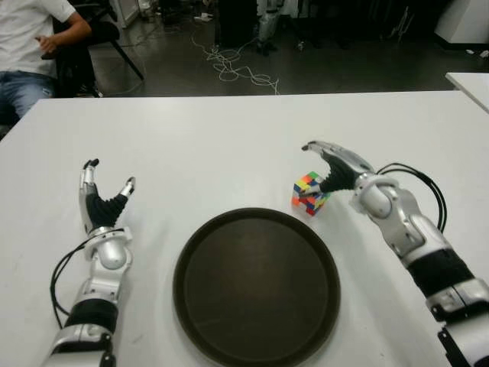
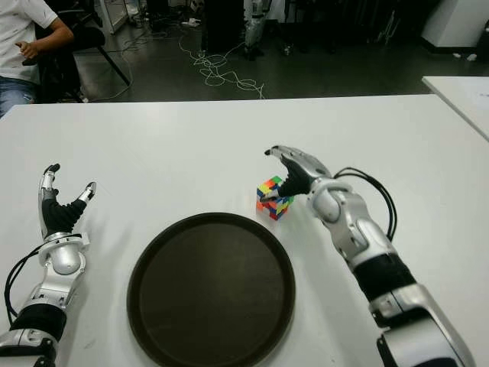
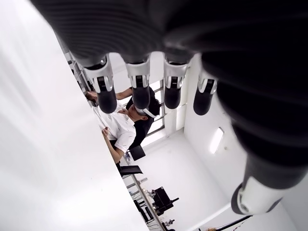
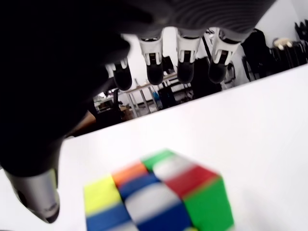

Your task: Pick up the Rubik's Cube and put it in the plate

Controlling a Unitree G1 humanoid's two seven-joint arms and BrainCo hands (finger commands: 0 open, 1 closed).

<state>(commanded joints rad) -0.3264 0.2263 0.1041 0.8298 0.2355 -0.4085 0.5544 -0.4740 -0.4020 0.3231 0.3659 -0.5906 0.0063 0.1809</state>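
Multicoloured checkered Rubik's Cube, dark brown plate, white table.

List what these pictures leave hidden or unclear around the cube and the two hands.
- Rubik's Cube: its far side is hidden by the right hand in the eye views; its lower part is cut off by the right wrist view's edge.
- Whether any finger touches the cube: not clear in any view.
- Left hand: palm hidden in the left wrist view.

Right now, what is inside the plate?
Nothing: the plate shows only its bare dark bottom, uncovered. The Rubik's Cube sits on the white table beyond the rim, under the right hand, fingers spread.
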